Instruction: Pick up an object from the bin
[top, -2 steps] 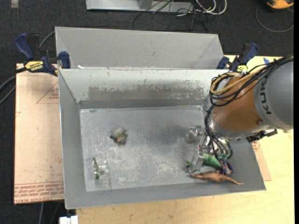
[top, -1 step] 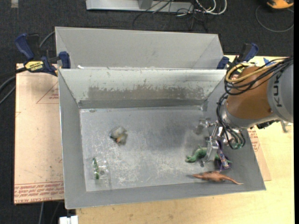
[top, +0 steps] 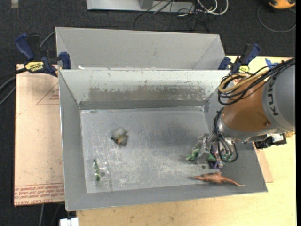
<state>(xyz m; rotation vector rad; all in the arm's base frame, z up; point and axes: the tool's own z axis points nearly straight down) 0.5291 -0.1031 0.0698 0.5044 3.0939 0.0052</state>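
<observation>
step: likely at grasp | gripper [top: 209,155] low, near orange toy lizard [top: 218,178], small green thing [top: 193,156] just beside | opening: can't tell | next: needs closing, then lift

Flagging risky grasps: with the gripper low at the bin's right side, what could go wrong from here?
The gripper sits amid a small green thing and a purple thing packed close, so it may catch both or neither. The orange toy lizard lying beside it could get nudged aside.

Scuffed matt grey metal bin [top: 155,140], glossy orange arm cover [top: 244,113]
</observation>
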